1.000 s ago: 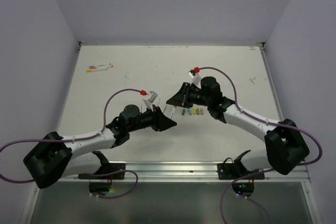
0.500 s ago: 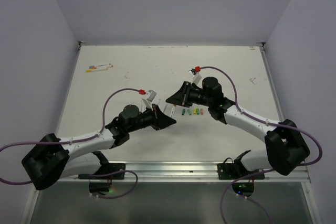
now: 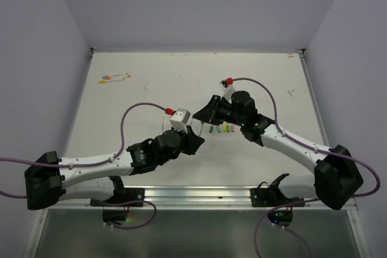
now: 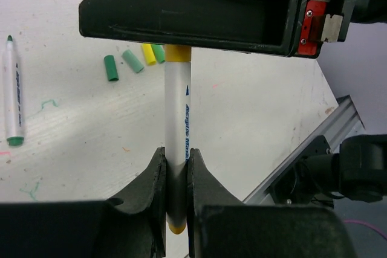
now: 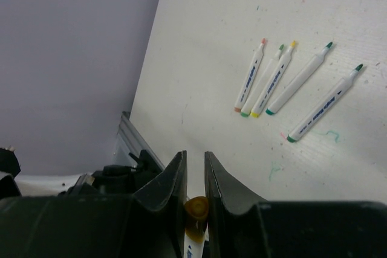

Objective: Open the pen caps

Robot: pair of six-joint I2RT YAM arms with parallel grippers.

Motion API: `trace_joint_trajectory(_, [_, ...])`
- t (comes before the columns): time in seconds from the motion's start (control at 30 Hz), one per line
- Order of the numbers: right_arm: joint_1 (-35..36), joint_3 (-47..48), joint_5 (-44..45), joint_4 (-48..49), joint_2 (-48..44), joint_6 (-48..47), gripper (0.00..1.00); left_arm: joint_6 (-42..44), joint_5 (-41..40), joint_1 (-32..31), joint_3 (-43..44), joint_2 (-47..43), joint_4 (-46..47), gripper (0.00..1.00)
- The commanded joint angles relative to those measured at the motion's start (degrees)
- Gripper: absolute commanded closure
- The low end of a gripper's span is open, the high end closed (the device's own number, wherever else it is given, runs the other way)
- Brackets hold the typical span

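My left gripper (image 4: 177, 155) is shut on the white body of a pen (image 4: 178, 113) with a yellow end, and holds it above the table. My right gripper (image 5: 195, 158) is shut on that pen's yellow cap (image 5: 196, 205), which also shows in the left wrist view (image 4: 178, 53). In the top view the two grippers, left (image 3: 195, 139) and right (image 3: 198, 118), meet tip to tip at mid-table. Several loose caps (image 3: 221, 129) in green, yellow and red lie in a row just right of them. Green and yellow ones show in the left wrist view (image 4: 111, 68).
Several uncapped pens (image 5: 275, 80) lie side by side on the table in the right wrist view. One green-tipped pen (image 4: 13, 89) lies at the left of the left wrist view. More pens (image 3: 115, 78) lie at the table's far left. The metal rail (image 3: 199, 194) runs along the near edge.
My left arm has kept its gripper at nearly the same place, and its wrist has rolled so the camera sits on top. My right gripper has stayed at the pen's cap end.
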Motion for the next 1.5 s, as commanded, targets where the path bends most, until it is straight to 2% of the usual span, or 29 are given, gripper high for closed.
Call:
trace_joint_trajectory(0.0, [-0.7,-0.4,-0.8,-0.4,-1.0,-4.4,1.00,5.6,7.2,0.6,-3.5,-4.3,12.8,1.00])
trace_joint_trajectory(0.03, [-0.7,-1.2,-2.6,2.4,-0.4,-4.1,1.00,5.8,12.6,0.7,-4.0,-5.3,15.9,1.00])
trace_joint_trajectory(0.17, [-0.7,-2.9,-10.1,10.4,1.6,-2.2,1.00,5.4,20.5,1.4,-5.2,-6.7,20.0,1.00])
trace_joint_trajectory(0.27, [-0.8,-5.3,-14.8,18.6,2.6,1.8,1.00,1.7,28.5,3.4,-9.1,-8.3,27.2,1.00])
trace_joint_trajectory(0.37, [-0.7,-7.7,-19.0,28.4,3.1,6.5,1.00,-3.5,34.9,5.8,-12.2,-8.7,37.6,1.00])
trace_joint_trajectory(0.5, [-0.7,-10.6,-22.7,41.6,4.1,13.1,1.00,-8.5,40.5,5.9,-13.1,-7.5,51.0,1.00])
trace_joint_trajectory(0.53, [-0.7,-12.1,-23.2,47.5,4.2,14.2,1.00,-9.5,41.2,5.9,-13.1,-7.2,53.2,1.00])
trace_joint_trajectory(0.6, [-0.7,-13.7,-24.7,52.2,5.0,17.0,1.00,-12.7,43.7,5.9,-13.6,-7.3,59.5,1.00])
trace_joint_trajectory(0.73, [-0.7,-15.6,-26.4,66.1,7.7,22.5,1.00,-14.8,47.0,5.9,-13.3,-9.8,61.2,1.00])
trace_joint_trajectory(0.77, [-0.7,-15.6,-26.5,67.6,8.3,23.4,1.00,-13.7,48.0,5.9,-12.1,-10.5,59.7,1.00])
trace_joint_trajectory(0.83, [-0.7,-15.9,-26.2,68.7,9.2,24.9,1.00,-11.3,47.5,5.9,-10.5,-13.8,49.2,1.00])
trace_joint_trajectory(0.87, [-0.7,-16.3,-25.4,68.0,9.1,24.9,1.00,-8.1,45.4,5.9,-8.7,-14.9,44.5,1.00])
trace_joint_trajectory(0.9, [-0.7,-16.5,-24.9,67.3,8.9,24.1,1.00,-6.3,43.4,5.9,-7.4,-16.1,32.2,1.00])
trace_joint_trajectory(0.93, [-0.7,-17.0,-23.9,64.3,8.4,23.1,1.00,-4.2,40.5,6.0,-5.9,-18.1,25.2,1.00])
trace_joint_trajectory(0.97, [-0.7,-17.2,-23.2,61.2,6.3,21.5,1.00,-1.4,34.0,5.9,-3.5,-18.9,19.1,1.00])
trace_joint_trajectory(1.0, [-0.7,-17.1,-22.3,52.3,4.9,16.7,1.00,-0.6,30.3,5.9,-3.1,-20.4,9.5,1.00])
trace_joint_trajectory(1.03, [-0.7,-16.8,-20.9,47.2,3.4,13.9,1.00,-0.5,26.1,6.0,-2.9,-21.2,5.9,1.00])
trace_joint_trajectory(1.07, [-0.6,-16.6,-18.0,42.6,1.6,11.7,1.00,-0.5,18.6,5.9,-3.4,-21.9,3.2,1.00])
trace_joint_trajectory(1.1, [-0.6,-16.5,-15.9,38.4,-1.7,8.0,1.00,-0.5,15.6,5.9,-3.8,-22.6,-1.2,1.00])
trace_joint_trajectory(1.13, [-0.7,-15.7,-14.3,30.3,-3.7,5.8,1.00,-0.6,12.8,6.0,-4.0,-23.6,-3.1,1.00])
trace_joint_trajectory(1.17, [-0.6,-14.8,-9.9,25.2,-5.4,3.6,1.00,-1.2,6.2,5.7,-4.2,-24.0,-5.3,1.00])
trace_joint_trajectory(1.2, [-0.6,-11.7,-7.4,13.3,-8.5,-1.6,1.00,-2.0,2.7,5.4,-4.2,-24.3,-11.5,1.00])
trace_joint_trajectory(1.23, [-0.5,-10.2,-4.6,8.1,-9.7,-3.9,1.00,-2.6,-2.4,5.0,-4.5,-24.4,-13.5,1.00])
trace_joint_trajectory(1.27, [-0.6,-8.9,3.0,3.4,-10.7,-5.3,1.00,-3.0,-4.4,5.0,-4.8,-24.4,-14.6,1.00])
trace_joint_trajectory(1.33, [-0.6,-5.2,9.0,-7.8,-12.7,-8.2,1.00,-3.6,-7.0,4.8,-5.6,-24.6,-16.2,1.00])
trace_joint_trajectory(1.4, [-1.0,-4.5,14.0,-9.1,-13.7,-8.2,1.00,-2.8,-6.0,4.8,-7.0,-24.5,-12.8,1.00])
trace_joint_trajectory(1.47, [-2.4,-2.5,14.8,-9.3,-13.1,-8.3,1.00,-1.6,-3.5,4.9,-8.1,-23.8,-9.9,1.00])
